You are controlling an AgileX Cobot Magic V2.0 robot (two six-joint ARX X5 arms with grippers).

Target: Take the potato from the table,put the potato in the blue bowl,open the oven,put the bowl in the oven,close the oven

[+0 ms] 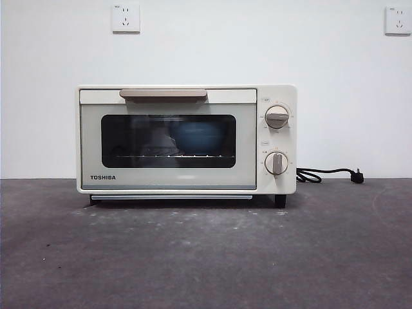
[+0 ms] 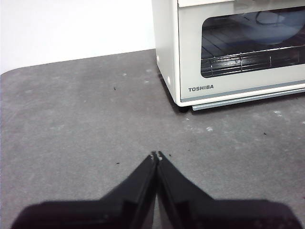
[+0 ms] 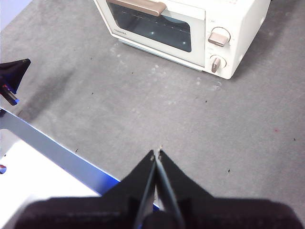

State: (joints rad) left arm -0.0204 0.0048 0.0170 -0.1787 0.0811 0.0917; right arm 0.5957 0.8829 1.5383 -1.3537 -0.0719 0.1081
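Centrally in the front view, I see the oven (image 1: 187, 140) on the table (image 1: 206, 257) with its door closed; the blue bowl (image 1: 197, 138) sits on the rack behind the dark glass, right of centre. I cannot make out the potato. The left gripper (image 2: 156, 155) hovers over bare table, jaws pressed together and empty, the oven well apart at upper right of its frame. The right gripper (image 3: 157, 153) is likewise closed and empty, the oven far off at the top.

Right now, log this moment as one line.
oven: door shut | blue bowl: inside | left gripper: shut, empty | right gripper: shut, empty
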